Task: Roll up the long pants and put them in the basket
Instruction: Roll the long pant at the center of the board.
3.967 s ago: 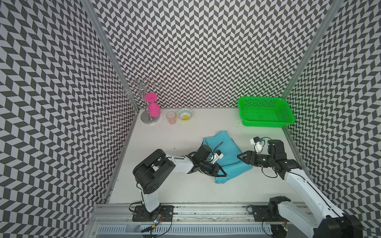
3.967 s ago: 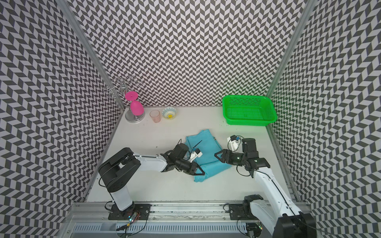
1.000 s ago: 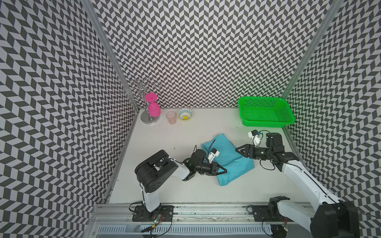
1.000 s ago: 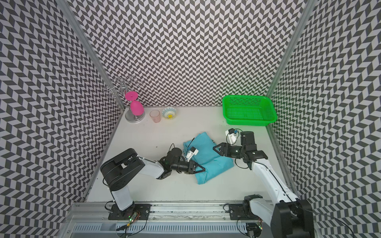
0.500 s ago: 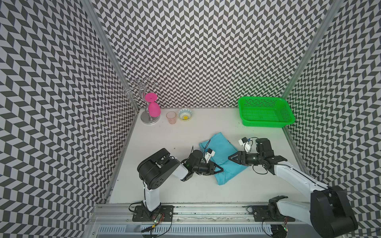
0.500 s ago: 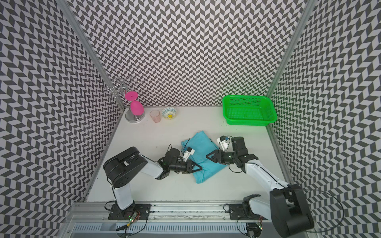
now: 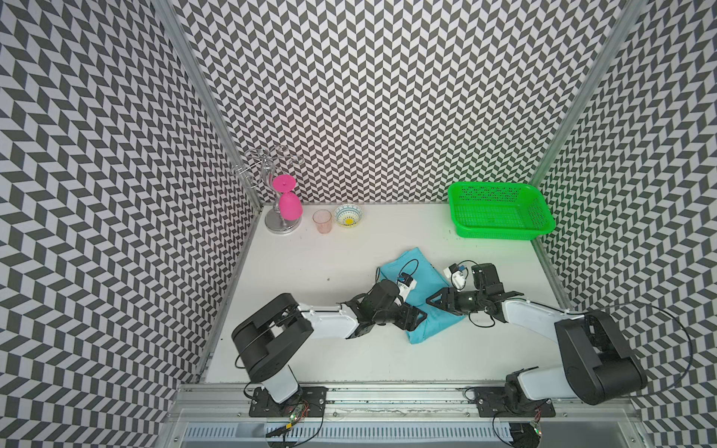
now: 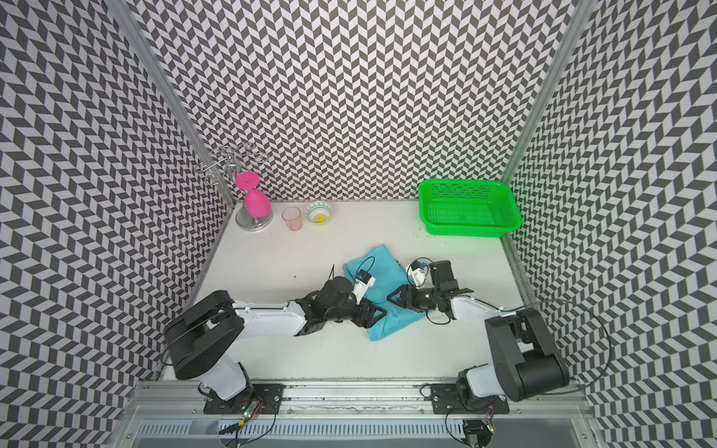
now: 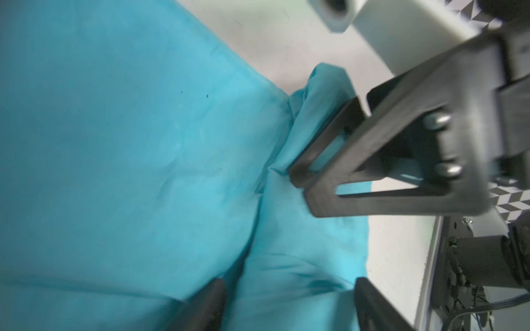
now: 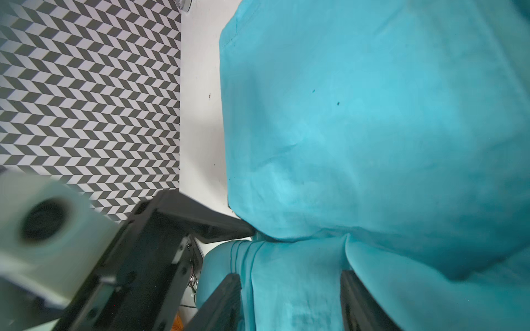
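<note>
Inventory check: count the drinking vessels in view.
2: a goblet upside down on the rack, and a cup beside the rack's base, left of the bowl. None seem hidden.

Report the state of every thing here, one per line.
long pants, folded, lying on the table
left pincer, open over the pants
right pincer, open over the pants
green basket, upright, empty
pink wine glass, hanging upside down from the rack
pink cup, upright
patterned bowl, upright
</note>
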Available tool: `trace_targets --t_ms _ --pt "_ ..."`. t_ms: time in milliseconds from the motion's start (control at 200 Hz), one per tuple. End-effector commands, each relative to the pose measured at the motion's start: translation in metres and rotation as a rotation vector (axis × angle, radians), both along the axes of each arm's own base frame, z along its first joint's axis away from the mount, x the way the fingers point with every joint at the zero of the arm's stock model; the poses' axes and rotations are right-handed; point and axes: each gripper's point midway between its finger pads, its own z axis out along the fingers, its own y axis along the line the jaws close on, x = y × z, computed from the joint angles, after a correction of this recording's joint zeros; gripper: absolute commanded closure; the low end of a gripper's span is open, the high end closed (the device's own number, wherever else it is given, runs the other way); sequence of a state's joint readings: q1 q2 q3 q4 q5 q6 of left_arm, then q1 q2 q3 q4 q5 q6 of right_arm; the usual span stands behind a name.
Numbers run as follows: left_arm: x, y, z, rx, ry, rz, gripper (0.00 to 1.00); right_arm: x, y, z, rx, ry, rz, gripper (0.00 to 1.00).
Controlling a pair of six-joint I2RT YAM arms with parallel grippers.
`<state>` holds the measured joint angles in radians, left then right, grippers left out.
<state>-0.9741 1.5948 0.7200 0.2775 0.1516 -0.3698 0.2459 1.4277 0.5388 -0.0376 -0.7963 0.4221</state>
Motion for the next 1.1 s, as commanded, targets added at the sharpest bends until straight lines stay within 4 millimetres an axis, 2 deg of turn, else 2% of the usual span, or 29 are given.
trace_targets --t_ms 0,65,125,391,696,811,951,1051,1071,1096 --pt "0.009 0.020 0.018 0.227 -0.321 0.029 0.00 0.002 -0.003 -0.008 -0.041 -0.007 -0.002 0.41" --pt "-0.003 0.013 0.029 0.236 -0.398 -0.033 0.00 0.003 -0.003 -0.008 -0.047 -0.006 0.001 0.41" --pt "-0.014 0.005 0.030 0.254 -0.435 -0.097 0.00 0.003 -0.003 -0.009 -0.051 -0.002 0.005 0.41" --pt "-0.038 -0.016 -0.003 0.452 -0.620 -0.192 0.00 0.004 -0.003 -0.011 -0.059 0.010 0.026 0.41" --pt "-0.030 -0.017 -0.042 0.671 -0.743 -0.212 0.00 0.004 -0.004 -0.010 -0.062 0.014 0.028 0.41" --pt "-0.018 -0.007 -0.055 0.801 -0.795 -0.170 0.00 0.005 -0.004 -0.010 -0.059 0.015 0.028 0.41" --pt "-0.013 -0.002 -0.058 0.831 -0.818 -0.147 0.01 0.005 -0.003 -0.008 -0.048 0.017 0.032 0.41" --pt "-0.013 -0.002 -0.056 0.822 -0.819 -0.144 0.18 0.008 -0.005 -0.003 -0.046 0.006 0.024 0.41" --pt "-0.013 -0.001 -0.056 0.820 -0.819 -0.144 0.27 0.009 -0.006 -0.002 -0.046 0.004 0.019 0.41" --pt "-0.013 -0.002 -0.055 0.808 -0.814 -0.149 0.54 0.010 -0.007 0.000 -0.045 0.000 0.016 0.41"
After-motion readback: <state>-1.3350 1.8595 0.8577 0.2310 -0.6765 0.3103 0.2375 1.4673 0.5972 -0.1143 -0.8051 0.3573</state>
